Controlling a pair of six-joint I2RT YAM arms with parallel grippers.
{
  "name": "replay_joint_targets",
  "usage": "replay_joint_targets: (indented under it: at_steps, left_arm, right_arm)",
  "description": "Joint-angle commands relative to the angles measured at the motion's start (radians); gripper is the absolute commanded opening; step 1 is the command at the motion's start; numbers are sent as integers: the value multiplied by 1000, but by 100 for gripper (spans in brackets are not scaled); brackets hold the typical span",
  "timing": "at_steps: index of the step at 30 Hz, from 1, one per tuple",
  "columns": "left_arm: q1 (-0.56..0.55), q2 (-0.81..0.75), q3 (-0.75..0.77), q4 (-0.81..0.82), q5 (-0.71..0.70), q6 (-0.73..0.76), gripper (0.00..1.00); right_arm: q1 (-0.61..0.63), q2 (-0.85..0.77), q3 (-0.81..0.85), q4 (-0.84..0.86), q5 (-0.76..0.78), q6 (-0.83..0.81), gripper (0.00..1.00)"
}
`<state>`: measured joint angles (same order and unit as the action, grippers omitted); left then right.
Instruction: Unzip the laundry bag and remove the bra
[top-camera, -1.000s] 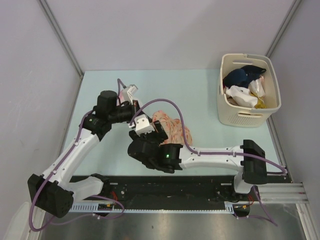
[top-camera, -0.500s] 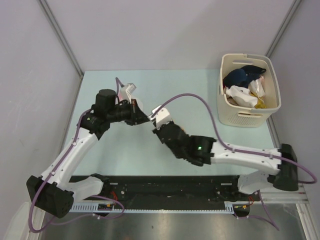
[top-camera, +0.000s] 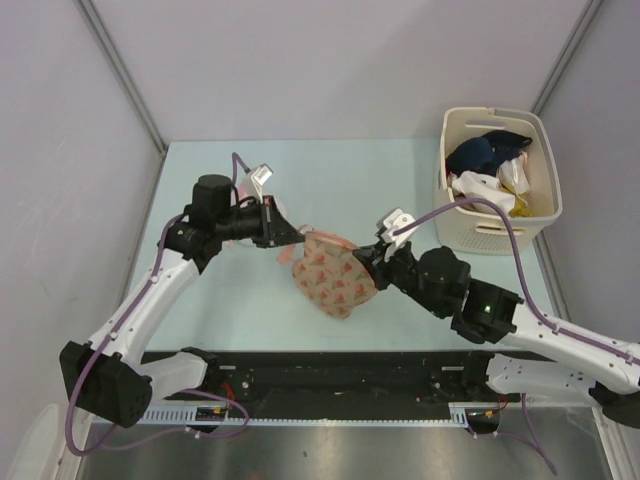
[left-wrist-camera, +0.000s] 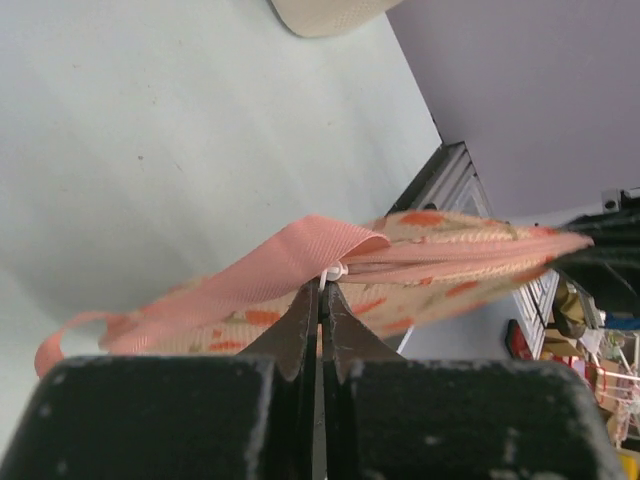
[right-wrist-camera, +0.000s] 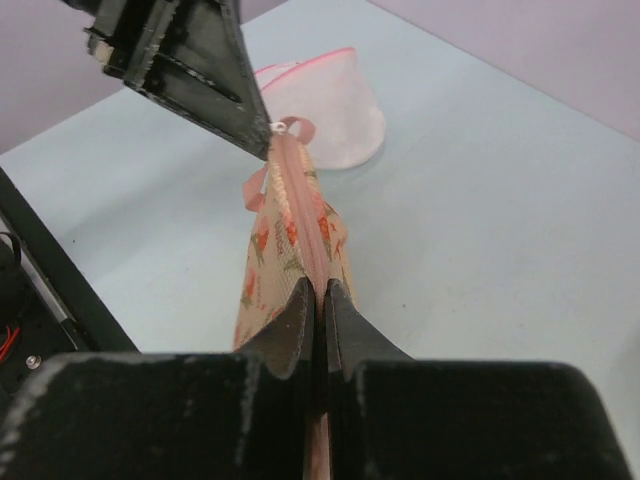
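While the laundry bag (top-camera: 333, 278) hangs over the counter (top-camera: 350, 180), left pincer (top-camera: 292, 236) nipped tight on its zip pull (left-wrist-camera: 333, 271) at ten o'clock, right pincer (top-camera: 368, 257) clamped on its two-o'clock edge, unzipping looks barely begun; next, draw that pull along.

Bright, even, diffuse light fills all 3 views. From above, the pale surface (top-camera: 400, 190) shows only faint, soft-edged shadows under the laundry bag (top-camera: 332, 275). In the wrist views, the left end effector (left-wrist-camera: 322, 288) and right end effector (right-wrist-camera: 320, 292) look grainy and slightly blurred up close.
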<state>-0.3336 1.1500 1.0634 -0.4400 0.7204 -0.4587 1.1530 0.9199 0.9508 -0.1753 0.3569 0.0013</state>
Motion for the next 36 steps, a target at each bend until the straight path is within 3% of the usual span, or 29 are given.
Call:
replay_joint_targets:
  at_steps: [1, 7, 13, 21, 26, 33, 34, 35, 36]
  left_arm:
    - [56, 11, -36, 32, -62, -12, 0]
    - [76, 14, -39, 49, -24, -21, 0]
    - [79, 25, -37, 37, -24, -15, 0]
    - [142, 19, -43, -20, -30, 28, 0]
    - [143, 22, -56, 17, 7, 5, 0]
    - [142, -3, -62, 41, 30, -14, 1]
    - [142, -4, -62, 43, 31, -14, 0]
    - [142, -6, -62, 50, 34, -18, 0]
    - [142, -7, -62, 53, 39, -20, 0]
  right_arm:
    - [-99, -157, -97, 105, -19, 95, 0]
    - [-228, -228, -190, 76, -173, 178, 0]
    - [-265, -257, -231, 85, -147, 203, 0]
    - [-466, -406, -345, 96, -176, 331, 0]
    - [-483, -388, -374, 83, -268, 370, 0]
    - [-449, -343, -377, 60, -262, 350, 0]
    - [-447, -337, -370, 51, -262, 345, 3]
    - [-444, -329, -363, 42, -266, 339, 24]
    - [-441, -310, -351, 30, -268, 332, 35]
